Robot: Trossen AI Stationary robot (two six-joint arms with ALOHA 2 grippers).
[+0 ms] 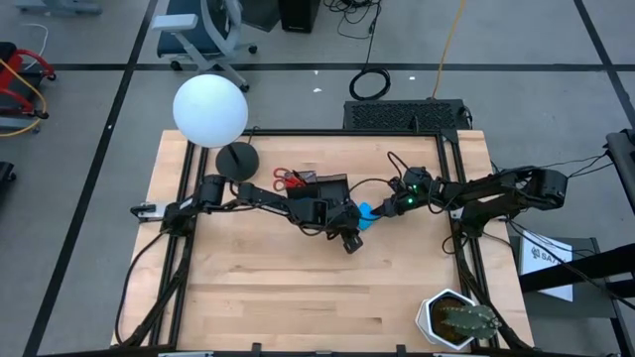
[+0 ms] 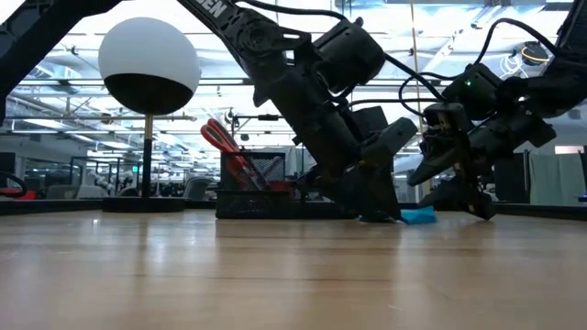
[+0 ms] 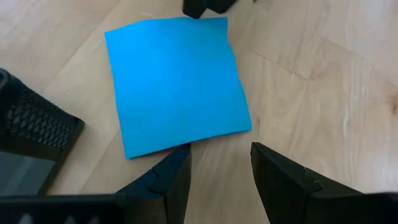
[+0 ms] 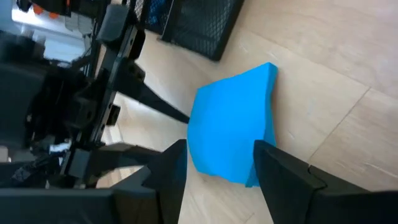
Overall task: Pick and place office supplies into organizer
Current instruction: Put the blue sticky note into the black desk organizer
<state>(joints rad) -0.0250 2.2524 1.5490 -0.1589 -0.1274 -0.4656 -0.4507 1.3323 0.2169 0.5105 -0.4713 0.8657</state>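
Note:
The bright blue square pad (image 3: 177, 84) lies on the wooden table, just right of the black mesh organizer (image 1: 332, 185). Red-handled scissors (image 2: 220, 137) stick up out of the organizer's left part. My left gripper (image 3: 221, 165) is open and slants down at the pad's near edge. My right gripper (image 4: 221, 155) is open too and reaches in from the table's right. The pad's (image 4: 233, 124) right end shows between its two fingers. In the left wrist view, two dark fingertips (image 3: 205, 6) of the right gripper show at the pad's far corner. My left gripper has one fingertip (image 3: 177, 162) right at the pad's near edge (image 3: 180, 140); I cannot tell whether it touches. My right gripper has its fingers on either side of the pad's right end (image 4: 224, 171); I cannot tell whether they touch it.
A lamp with a white globe (image 1: 210, 109) and a round black base (image 1: 238, 159) stands at the far left. A potted cactus (image 1: 456, 319) sits at the near right corner. The near half of the table (image 1: 298, 297) is bare wood.

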